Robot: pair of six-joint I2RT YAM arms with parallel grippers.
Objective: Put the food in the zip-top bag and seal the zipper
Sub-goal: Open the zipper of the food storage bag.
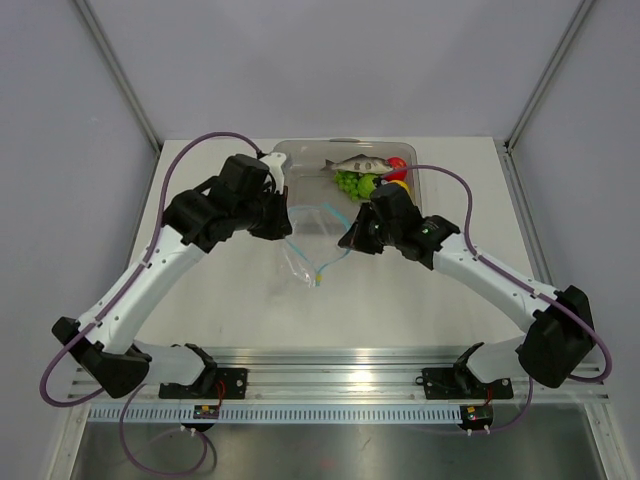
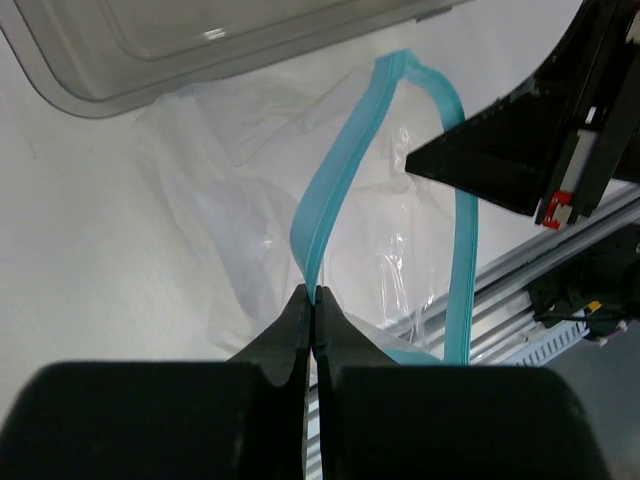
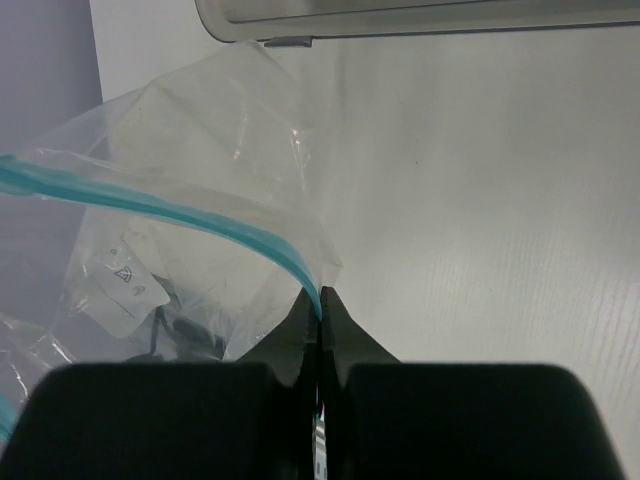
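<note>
1. The left pincer is clenched tight. It grasps the blue zipper, and the strip is squeezed between its two black tips.
2. The right pincer is clenched tight too. It grasps the same zipper on the other side of the mouth.
3. Between the two pincers the zipper bends into a wide loop. Its two blue sides stand apart, so the mouth is open.
4. The bag is clear and crinkly. From above it sits in the middle of the bench. The left pincer is at its 9 o'clock and the right pincer is at its 3 o'clock. The bag's narrow end points to 6 o'clock.
5. A see-through tray lies at 12 o'clock from the bag, just beside it.
6. The food is in the tray, bunched at the tray's 3 o'clock end.
7. A silver fish lies there. Green grapes touch it at its 6 o'clock side.
8. A red fruit and a yellow fruit sit at 3 o'clock from the grapes, partly hidden behind the right arm.
</note>
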